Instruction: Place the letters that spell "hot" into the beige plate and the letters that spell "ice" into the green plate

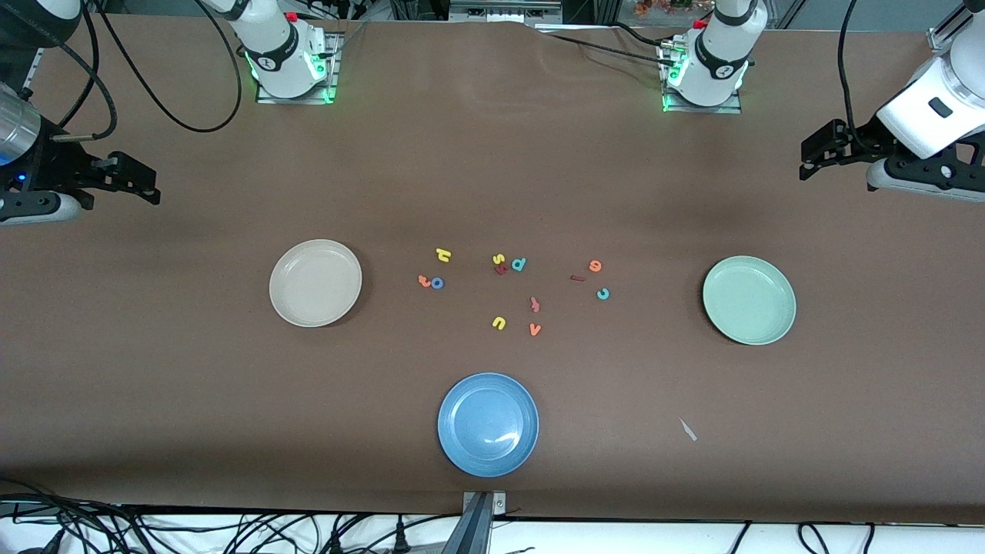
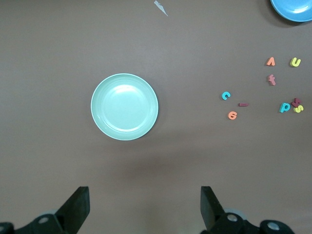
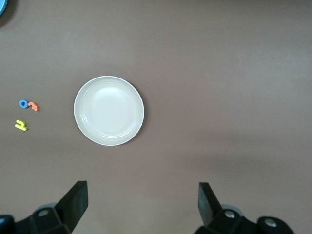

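1. The left gripper (image 2: 141,207) hangs with jaws spread and empty above bare table near the green plate (image 1: 749,299); the right gripper (image 3: 139,204) does likewise near the beige plate (image 1: 315,282).
2. The yellow h (image 1: 442,255), blue o (image 1: 437,283) and orange t (image 1: 424,281) lie beside the beige plate; the dark red i (image 1: 577,278), teal c (image 1: 603,293) and orange e (image 1: 595,266) lie nearer the green plate.
3. The letters look light, soft and flat, so each likely needs a pinch across its edges.

Your brown counter (image 1: 492,169) carries the blue plate (image 1: 488,424); farther from the camera than it lie scattered foam letters (image 1: 514,288), between the beige plate (image 1: 315,282) and the green plate (image 1: 749,299).
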You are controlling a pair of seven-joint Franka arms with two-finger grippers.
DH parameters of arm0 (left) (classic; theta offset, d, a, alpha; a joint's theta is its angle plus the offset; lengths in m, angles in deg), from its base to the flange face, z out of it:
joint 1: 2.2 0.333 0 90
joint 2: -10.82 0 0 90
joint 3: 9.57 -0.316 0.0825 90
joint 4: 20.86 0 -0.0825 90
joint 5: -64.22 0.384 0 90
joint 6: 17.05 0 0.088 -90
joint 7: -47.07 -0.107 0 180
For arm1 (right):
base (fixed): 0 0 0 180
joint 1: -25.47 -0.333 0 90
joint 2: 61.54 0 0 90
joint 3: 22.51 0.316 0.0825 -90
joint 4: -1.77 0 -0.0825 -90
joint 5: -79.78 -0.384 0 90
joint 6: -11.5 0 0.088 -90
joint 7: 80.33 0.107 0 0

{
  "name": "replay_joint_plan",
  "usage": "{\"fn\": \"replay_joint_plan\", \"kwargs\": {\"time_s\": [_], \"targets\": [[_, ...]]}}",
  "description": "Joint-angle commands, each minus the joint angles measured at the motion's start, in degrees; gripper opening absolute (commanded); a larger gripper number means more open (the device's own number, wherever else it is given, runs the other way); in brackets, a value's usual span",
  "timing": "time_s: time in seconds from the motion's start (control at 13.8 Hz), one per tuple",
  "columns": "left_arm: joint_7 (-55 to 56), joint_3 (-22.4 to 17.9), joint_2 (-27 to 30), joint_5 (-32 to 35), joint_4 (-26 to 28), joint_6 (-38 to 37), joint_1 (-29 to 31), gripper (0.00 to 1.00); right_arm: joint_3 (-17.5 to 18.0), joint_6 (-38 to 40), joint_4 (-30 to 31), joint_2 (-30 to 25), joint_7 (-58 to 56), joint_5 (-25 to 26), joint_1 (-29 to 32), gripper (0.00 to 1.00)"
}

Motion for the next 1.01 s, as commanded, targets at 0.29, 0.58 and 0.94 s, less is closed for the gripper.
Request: {"fn": "replay_joint_plan", "kwargs": {"time_s": [0.29, 0.58, 0.94], "targets": [[-1.41, -0.01, -0.47, -0.64, -1.53, -1.35, 0.33, 1.00, -0.18, 0.65, -0.34, 0.02, 0.87, 0.71, -0.28, 1.00], [-1.50, -0.01, -0.47, -0.64, -1.53, -1.35, 0.33, 1.00, -0.27, 0.91, -0.34, -0.07, 0.78, 0.71, -0.10, 1.00], [-1.50, -0.01, -0.47, -0.64, -1.53, -2.05, 0.33, 1.00, -0.01, 0.91, -0.43, -0.34, 0.69, 0.62, -0.19, 1.00]]}}
